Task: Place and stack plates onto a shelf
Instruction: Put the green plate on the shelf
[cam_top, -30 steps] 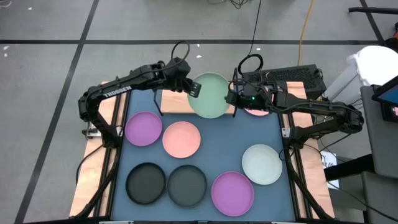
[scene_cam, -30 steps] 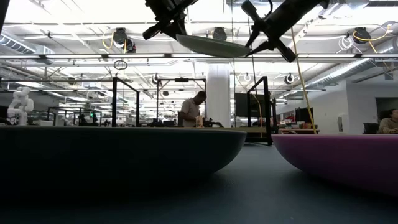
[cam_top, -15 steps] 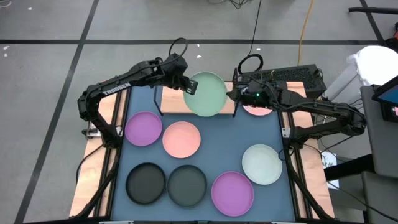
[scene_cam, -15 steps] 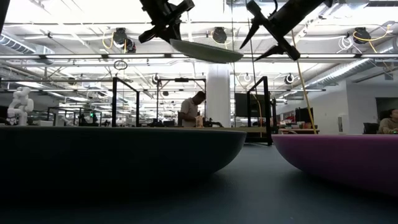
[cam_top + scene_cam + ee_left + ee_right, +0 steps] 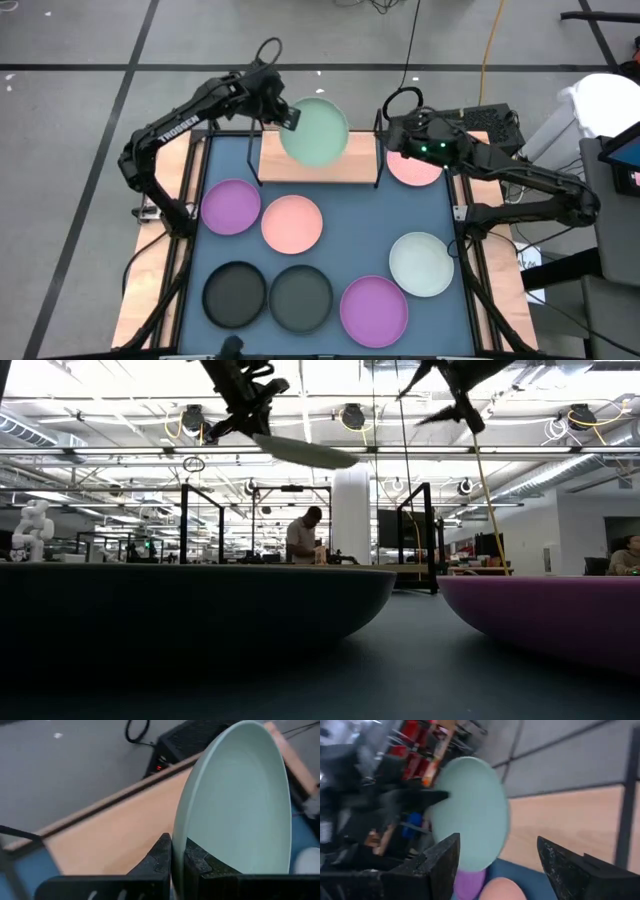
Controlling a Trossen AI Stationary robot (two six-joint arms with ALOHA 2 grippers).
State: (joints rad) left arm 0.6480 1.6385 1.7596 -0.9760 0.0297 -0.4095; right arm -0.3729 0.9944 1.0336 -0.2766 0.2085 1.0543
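Above the far edge of the table, the left gripper (image 5: 287,117) pinches the rim of the mint green plate (image 5: 316,130) and holds it in the air over the shelf (image 5: 300,168), the wooden board between black wire posts. The right gripper (image 5: 392,130) hangs just beside the plate with its fingers spread wide and nothing between them, above a pink plate (image 5: 413,168) lying by the board's right end. By my reading, the step in hand is carrying the green plate to the board. The next move calls for levelling the tilted plate, lowering it flat onto the wood clear of the posts, and only then letting go.

Seven more plates wait on the blue mat (image 5: 440,215), none yet stacked. From the low view the board itself is mostly hidden behind two near plates, so how high the green plate hangs above the wood is hard to judge.
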